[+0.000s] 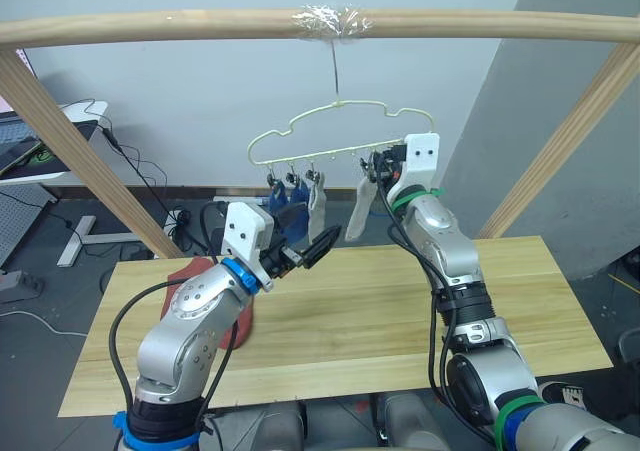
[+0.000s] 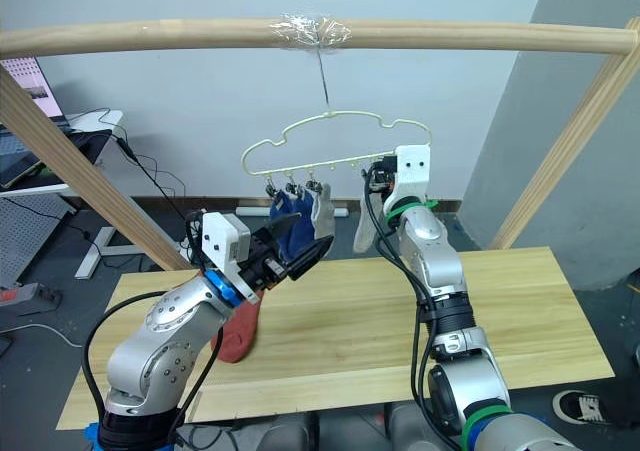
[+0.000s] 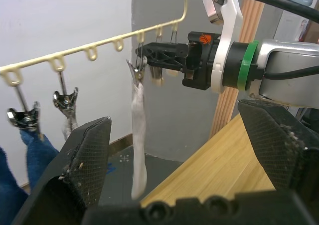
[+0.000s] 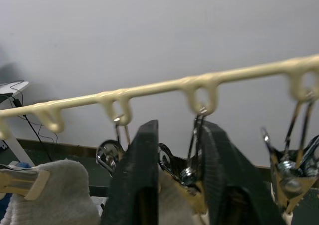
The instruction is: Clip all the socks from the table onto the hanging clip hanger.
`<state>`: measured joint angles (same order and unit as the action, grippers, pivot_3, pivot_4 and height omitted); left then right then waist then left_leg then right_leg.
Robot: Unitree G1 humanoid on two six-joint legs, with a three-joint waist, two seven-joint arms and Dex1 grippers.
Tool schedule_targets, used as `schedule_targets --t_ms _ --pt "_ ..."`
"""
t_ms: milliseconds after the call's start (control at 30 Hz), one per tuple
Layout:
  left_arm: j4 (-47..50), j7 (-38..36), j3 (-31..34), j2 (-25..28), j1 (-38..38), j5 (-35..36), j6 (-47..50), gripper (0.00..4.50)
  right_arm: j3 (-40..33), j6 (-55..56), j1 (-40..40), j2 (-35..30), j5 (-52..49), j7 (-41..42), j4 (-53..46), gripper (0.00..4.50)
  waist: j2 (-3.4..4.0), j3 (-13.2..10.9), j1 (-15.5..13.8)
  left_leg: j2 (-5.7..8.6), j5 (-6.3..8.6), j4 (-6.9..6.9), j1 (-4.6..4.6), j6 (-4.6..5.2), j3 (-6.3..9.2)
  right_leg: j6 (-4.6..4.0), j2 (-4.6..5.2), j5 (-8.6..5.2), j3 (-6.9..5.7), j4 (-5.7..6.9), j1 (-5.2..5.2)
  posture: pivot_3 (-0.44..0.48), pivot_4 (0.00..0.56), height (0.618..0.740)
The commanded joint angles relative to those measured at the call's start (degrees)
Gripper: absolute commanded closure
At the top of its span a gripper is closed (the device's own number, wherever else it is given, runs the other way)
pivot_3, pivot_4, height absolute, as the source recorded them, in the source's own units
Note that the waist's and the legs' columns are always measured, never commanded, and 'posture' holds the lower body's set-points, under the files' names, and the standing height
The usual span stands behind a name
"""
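Four socks hang from the clip hanger [image 1: 340, 136] in the left eye view: two blue socks [image 1: 283, 214], a grey sock [image 1: 317, 204] beside them, and a second grey sock [image 1: 359, 209] further right. The hanger hangs by its hook from a wooden bar [image 1: 200, 23]. A red sock [image 1: 225, 306] lies on the table [image 1: 380, 311], partly behind the left arm. The left gripper [image 1: 318, 248] hovers above the table below the hanger, fingers apart and empty. The right gripper [image 1: 378, 163] is raised to the clip row.

In the left wrist view, the right gripper's fingers [image 3: 164, 55] reach the clip [image 3: 138, 68] holding the second grey sock.

In the right wrist view, the right gripper's fingers [image 4: 142, 175] sit closed on either side of one metal clip.
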<state>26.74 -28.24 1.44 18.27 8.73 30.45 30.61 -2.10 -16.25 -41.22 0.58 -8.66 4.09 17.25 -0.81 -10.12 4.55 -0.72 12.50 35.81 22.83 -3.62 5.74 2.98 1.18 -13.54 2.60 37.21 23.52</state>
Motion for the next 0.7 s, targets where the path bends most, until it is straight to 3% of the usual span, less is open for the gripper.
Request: schedule_targets --t_ms 33,267,433,700 --pt "1.39 -0.11 -0.41 -0.1 0.62 0.23 -0.97 0.0 -1.01 -0.22 -0.99 -0.26 -1.06 0.67 -1.47 4.44 0.0 0.0 -0.01 0.0 0.0 0.0 0.0 0.0 0.0 0.0 0.0 0.0 0.0 0.0 0.0 -0.001 0.129 0.74" --pt "-5.13 0.51 -0.62 4.16 -2.74 -6.8 -2.09 0.0 -1.03 -10.38 0.55 -5.74 -2.96 5.75 -6.52 4.48 0.05 0.03 -0.28 0.0 0.0 0.01 -0.04 0.0 0.0 0.0 0.0 -0.01 0.0 0.0 -0.05 -0.003 0.138 0.74" --pt "-21.56 4.49 4.09 6.43 -3.82 -11.75 -3.26 0.0 -0.27 -19.97 0.97 -11.04 -5.74 11.04 -12.38 4.48 0.07 0.04 -0.38 0.0 0.0 0.0 -0.08 0.01 0.04 -0.01 -0.01 -0.02 -0.05 0.01 -0.05 -0.027 0.147 0.74" --pt "-45.77 4.18 3.01 8.28 3.88 -19.96 -13.78 0.0 0.4 -26.97 3.06 -13.24 -7.24 12.8 -18.56 4.48 0.05 0.02 -1.41 0.0 0.0 0.02 -0.02 0.01 0.03 -0.01 0.01 -0.02 -0.06 -0.05 -0.05 -0.046 0.164 0.74"
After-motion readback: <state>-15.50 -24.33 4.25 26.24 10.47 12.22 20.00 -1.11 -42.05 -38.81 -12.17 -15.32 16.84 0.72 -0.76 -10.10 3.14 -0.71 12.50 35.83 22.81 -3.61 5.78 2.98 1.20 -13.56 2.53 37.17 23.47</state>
